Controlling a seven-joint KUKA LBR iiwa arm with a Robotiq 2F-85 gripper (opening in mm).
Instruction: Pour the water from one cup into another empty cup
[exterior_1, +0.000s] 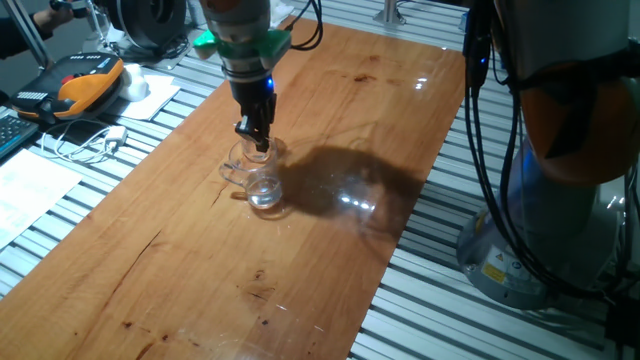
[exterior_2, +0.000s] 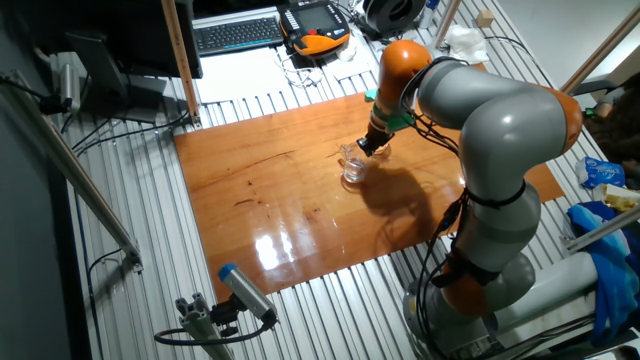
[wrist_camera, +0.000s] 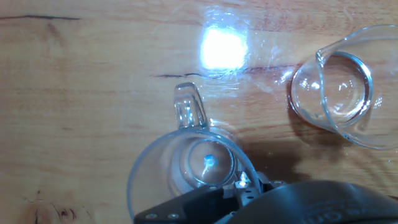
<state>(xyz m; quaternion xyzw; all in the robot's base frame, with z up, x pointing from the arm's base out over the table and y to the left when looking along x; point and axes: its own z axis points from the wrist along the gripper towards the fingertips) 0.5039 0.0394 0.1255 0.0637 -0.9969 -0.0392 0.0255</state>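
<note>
The clear glass mug (exterior_1: 256, 156) stands on the wooden table (exterior_1: 330, 120), its loop handle (exterior_1: 231, 172) to the left. In the hand view the mug (wrist_camera: 161, 180) is seen from above, with its handle (wrist_camera: 189, 109) pointing up. My gripper (exterior_1: 256, 138) comes down on the mug's far rim, fingers close together across the glass wall. One fingertip (wrist_camera: 242, 183) shows at the rim. The small handle-less tumbler (exterior_1: 266, 190) stands upright right beside the mug, and at the upper right in the hand view (wrist_camera: 333, 93). I cannot make out water in either glass.
An orange and black pendant (exterior_1: 85, 82), white cables (exterior_1: 95, 140) and papers (exterior_1: 25, 195) lie on the slatted bench left of the table. The arm's base (exterior_1: 560, 200) with black cables stands to the right. A keyboard (exterior_2: 238, 33) is at the back.
</note>
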